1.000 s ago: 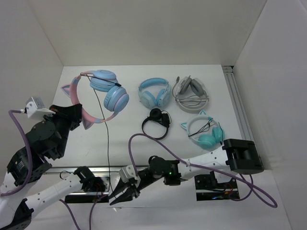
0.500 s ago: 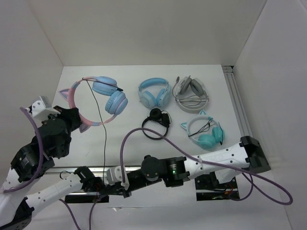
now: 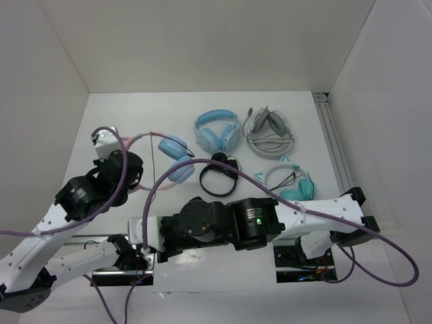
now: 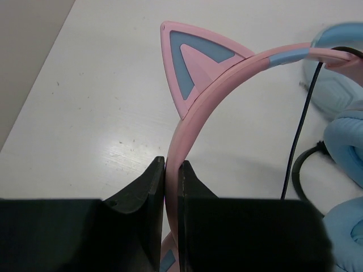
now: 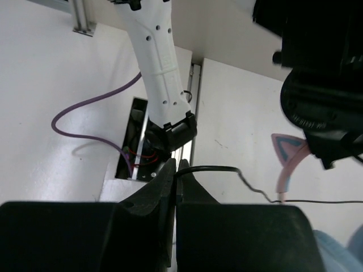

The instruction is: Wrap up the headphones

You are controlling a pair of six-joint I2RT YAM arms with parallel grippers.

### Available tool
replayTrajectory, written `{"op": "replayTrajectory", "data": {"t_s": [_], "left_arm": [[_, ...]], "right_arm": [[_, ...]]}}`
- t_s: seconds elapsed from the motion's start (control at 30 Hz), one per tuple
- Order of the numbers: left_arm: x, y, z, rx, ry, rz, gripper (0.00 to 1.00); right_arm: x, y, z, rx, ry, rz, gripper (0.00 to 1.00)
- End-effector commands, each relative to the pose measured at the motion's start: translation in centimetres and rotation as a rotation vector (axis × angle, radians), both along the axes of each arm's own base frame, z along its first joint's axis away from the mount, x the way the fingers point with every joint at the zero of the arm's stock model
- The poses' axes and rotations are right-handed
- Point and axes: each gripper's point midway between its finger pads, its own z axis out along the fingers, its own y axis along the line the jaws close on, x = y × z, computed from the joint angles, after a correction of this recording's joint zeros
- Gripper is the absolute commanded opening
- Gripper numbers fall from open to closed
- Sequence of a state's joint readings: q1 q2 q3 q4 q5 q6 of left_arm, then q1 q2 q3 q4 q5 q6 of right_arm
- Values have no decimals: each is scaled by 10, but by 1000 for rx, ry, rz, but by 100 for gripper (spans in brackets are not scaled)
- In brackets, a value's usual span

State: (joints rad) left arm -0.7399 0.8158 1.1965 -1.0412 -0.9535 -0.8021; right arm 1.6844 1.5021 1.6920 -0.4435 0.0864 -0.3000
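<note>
The headphones have a pink cat-ear headband, light blue earcups and a thin dark cable. They are held up above the table's left middle. My left gripper is shut on the pink headband just below one cat ear; in the top view it is mostly hidden under the arm. My right gripper is shut on the thin dark cable near the table's front edge, high between the arm bases. The cable runs from there down to the headphones.
An all-light-blue pair, a grey-white pair, a teal pair with a white cat-ear band and a small black pair lie right of centre. A metal rail runs along the right edge. White walls enclose the table.
My left gripper has lowered the headphones. My right arm has risen with the cable in its jaws.
</note>
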Motion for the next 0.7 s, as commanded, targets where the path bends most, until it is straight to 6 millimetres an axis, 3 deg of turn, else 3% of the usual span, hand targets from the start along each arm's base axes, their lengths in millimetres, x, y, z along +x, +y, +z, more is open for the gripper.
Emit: {"op": "replayTrajectory", "data": {"t_s": [0.0, 0.03, 0.07, 0.17, 0.37, 0.47, 0.67], "left_arm": [[4, -4, 10, -19, -22, -3, 0], [6, -6, 4, -10, -3, -9, 0], [6, -8, 2, 7, 6, -28, 0], [7, -11, -2, 28, 27, -64, 0], [-3, -15, 0, 14, 7, -166, 0], [-7, -22, -3, 39, 37, -256, 0], [-10, -45, -12, 31, 100, -394, 0]], "right_arm": [[8, -13, 23, -42, -83, -16, 0], [10, -12, 18, -75, -102, -20, 0], [13, -13, 31, -56, -103, -36, 0], [23, -17, 31, -88, -142, -77, 0], [47, -31, 29, -128, -207, -197, 0], [64, -41, 25, -163, -245, -284, 0], [89, -61, 39, -192, -338, -449, 0]]}}
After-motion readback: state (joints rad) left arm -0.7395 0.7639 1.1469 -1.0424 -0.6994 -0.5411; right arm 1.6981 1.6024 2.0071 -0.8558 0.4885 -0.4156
